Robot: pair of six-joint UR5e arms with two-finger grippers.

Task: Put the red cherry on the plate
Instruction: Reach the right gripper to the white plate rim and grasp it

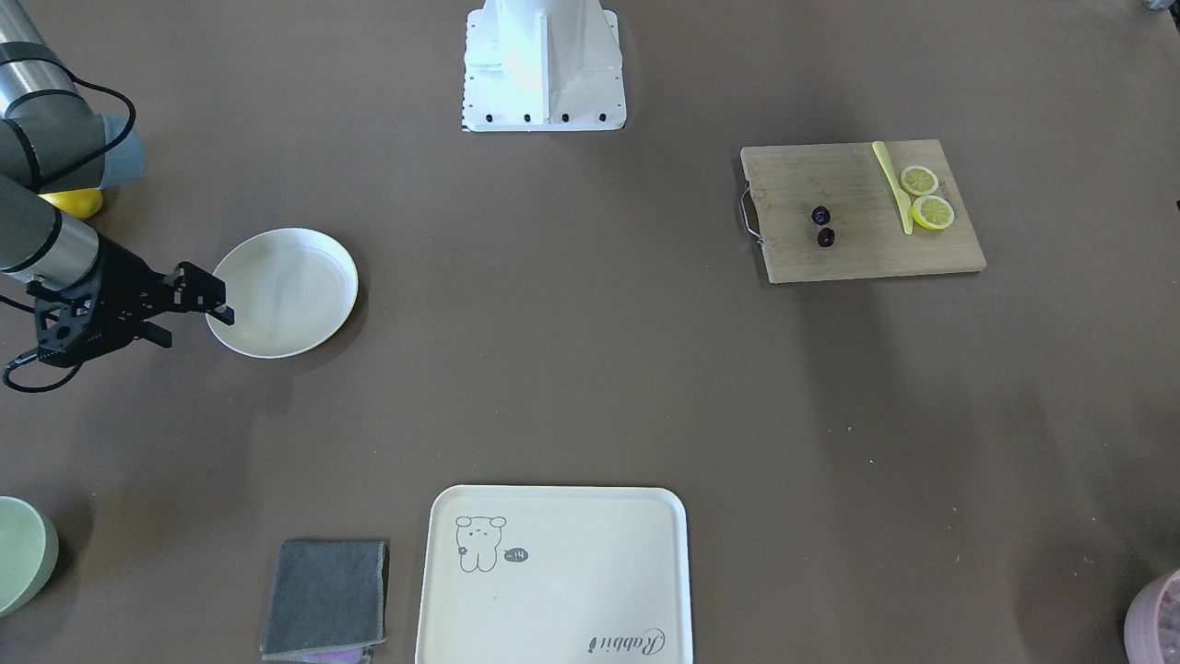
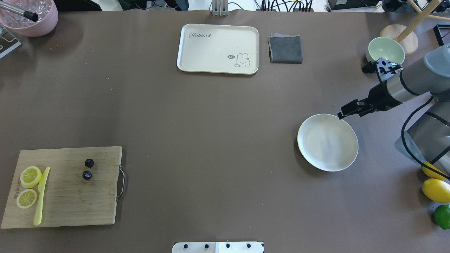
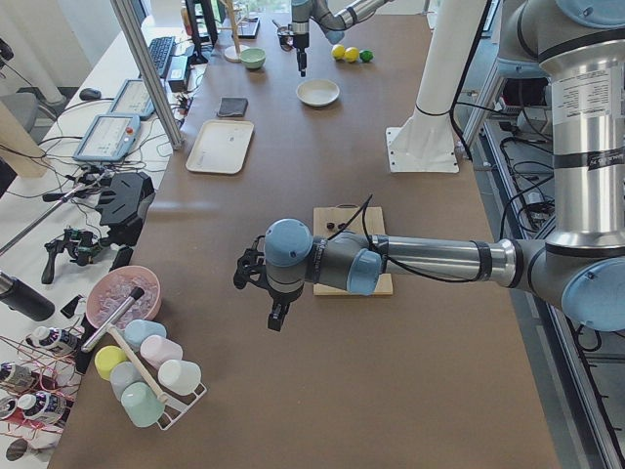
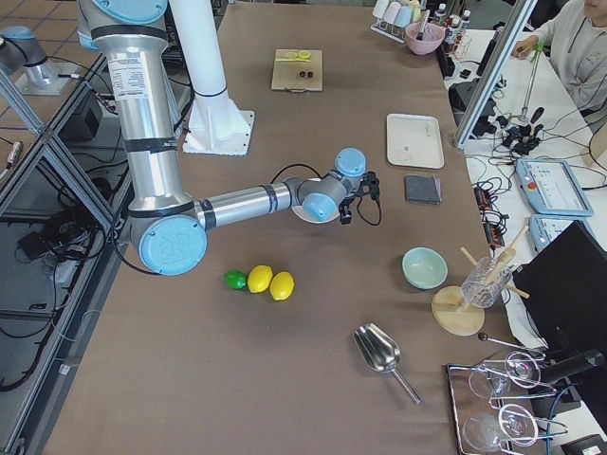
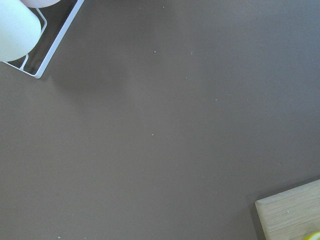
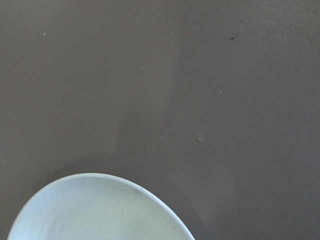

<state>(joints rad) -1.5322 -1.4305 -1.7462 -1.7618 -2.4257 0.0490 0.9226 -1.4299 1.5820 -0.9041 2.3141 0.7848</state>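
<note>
The red cherry (image 1: 820, 215) (image 2: 89, 163), a pair of tiny dark balls, lies on a wooden cutting board (image 1: 857, 254) (image 2: 70, 200) on the robot's left side of the table. The empty cream-white plate (image 1: 286, 292) (image 2: 327, 142) sits on the robot's right side, and its rim shows in the right wrist view (image 6: 100, 210). My right gripper (image 1: 195, 323) (image 2: 346, 110) hovers at the plate's far edge, open and holding nothing. My left gripper (image 3: 276, 318) shows only in the exterior left view, beyond the board near the table's end; it is holding nothing, but I cannot tell whether it is open or closed.
Two lemon slices (image 1: 931, 212) and a yellow knife (image 1: 892, 184) share the board. A cream tray (image 2: 218, 49), grey cloth (image 2: 285, 49) and green bowl (image 2: 386, 50) line the far side. Lemons (image 2: 436, 189) and a lime (image 2: 443, 216) lie by the right arm.
</note>
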